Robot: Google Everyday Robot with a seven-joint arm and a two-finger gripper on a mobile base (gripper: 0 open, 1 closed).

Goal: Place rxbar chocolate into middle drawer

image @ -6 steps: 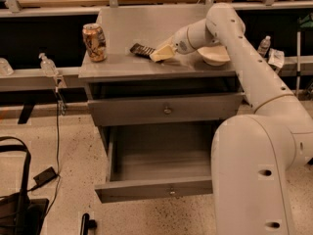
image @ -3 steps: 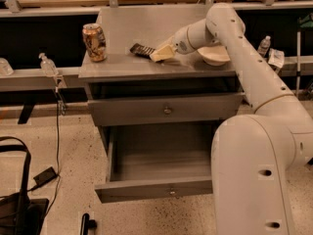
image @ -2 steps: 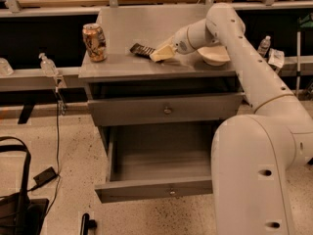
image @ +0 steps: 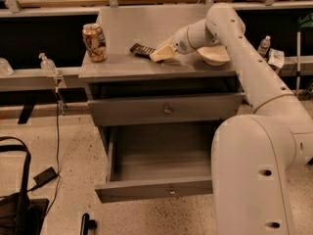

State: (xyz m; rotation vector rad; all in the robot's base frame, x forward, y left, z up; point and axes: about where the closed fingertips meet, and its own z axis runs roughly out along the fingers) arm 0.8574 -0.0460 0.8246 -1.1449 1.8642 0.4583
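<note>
The rxbar chocolate (image: 141,49) is a dark flat bar lying on the grey cabinet top (image: 122,67), near its middle. My gripper (image: 157,54) is at the bar's right end, low over the top, with its pale fingers reaching onto the bar. The middle drawer (image: 156,185) is pulled out wide below, its inside bare, its knob at the front. The drawer above it (image: 166,110) is pushed in.
An orange-patterned drink can (image: 94,42) stands at the top's left front. A white bowl (image: 213,55) sits at the right, behind my arm. A small clear bottle (image: 47,65) stands on a ledge to the left. A black bag (image: 17,199) lies on the floor at lower left.
</note>
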